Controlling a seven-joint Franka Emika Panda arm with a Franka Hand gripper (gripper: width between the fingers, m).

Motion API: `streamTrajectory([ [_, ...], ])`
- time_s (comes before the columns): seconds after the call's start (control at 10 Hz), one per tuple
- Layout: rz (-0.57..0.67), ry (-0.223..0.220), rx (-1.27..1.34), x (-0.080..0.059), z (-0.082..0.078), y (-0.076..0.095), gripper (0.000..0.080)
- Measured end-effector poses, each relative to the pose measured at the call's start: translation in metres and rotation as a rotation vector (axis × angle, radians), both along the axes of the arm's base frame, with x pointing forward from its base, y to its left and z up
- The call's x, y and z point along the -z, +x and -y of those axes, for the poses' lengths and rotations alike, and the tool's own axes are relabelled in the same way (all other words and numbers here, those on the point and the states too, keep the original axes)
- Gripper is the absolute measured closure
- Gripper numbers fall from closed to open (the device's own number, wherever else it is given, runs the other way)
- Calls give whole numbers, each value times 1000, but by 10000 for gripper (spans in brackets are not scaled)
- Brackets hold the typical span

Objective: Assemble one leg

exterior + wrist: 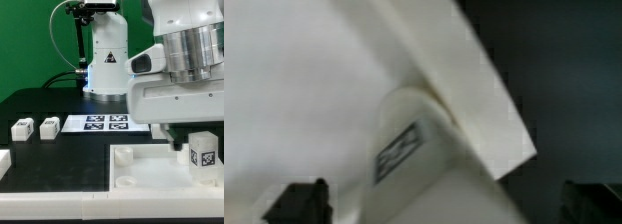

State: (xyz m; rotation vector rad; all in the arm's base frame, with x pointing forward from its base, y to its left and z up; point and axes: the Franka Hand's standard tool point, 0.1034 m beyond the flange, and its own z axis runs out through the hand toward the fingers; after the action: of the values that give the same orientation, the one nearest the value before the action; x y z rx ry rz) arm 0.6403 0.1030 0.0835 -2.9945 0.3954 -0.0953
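One leg [203,153], a small white post with a black-and-white tag, stands upright on the right corner of the big white tray-like part [140,165]. My gripper [188,138] hangs directly over this leg. In the wrist view the gripper [446,203] is open. Its dark fingertips [299,201] sit wide apart on either side of the blurred leg [407,150] and do not touch it. Two more legs [22,128] [48,126] lie on the black table at the exterior view's left.
The marker board [105,122] lies flat behind the tray-like part, in front of the robot base [105,60]. Another white piece [3,160] shows at the exterior view's left edge. The arm's bulk [185,60] fills the upper right.
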Motion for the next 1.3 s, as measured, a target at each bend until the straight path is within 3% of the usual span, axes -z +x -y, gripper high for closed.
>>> streamTrajectory([
  [0.1, 4, -29, -59, -3, -7, 3, 150],
  [0.3, 3, -17, -37, -1, -6, 2, 161],
  [0.4, 3, -16, -36, -1, -7, 2, 330],
  [0.5, -11, 4, 92, -1, -9, 1, 330],
  [0.6, -19, 10, 165, -1, -8, 2, 506],
  [0.8, -52, 30, 417, 0, -8, 1, 505],
  [1.1, -123, 43, 999, -1, -14, -1, 505],
  [1.2, -125, 68, 1255, 0, -13, -1, 505],
  [1.3, -118, 122, 1492, 1, -12, -4, 505],
])
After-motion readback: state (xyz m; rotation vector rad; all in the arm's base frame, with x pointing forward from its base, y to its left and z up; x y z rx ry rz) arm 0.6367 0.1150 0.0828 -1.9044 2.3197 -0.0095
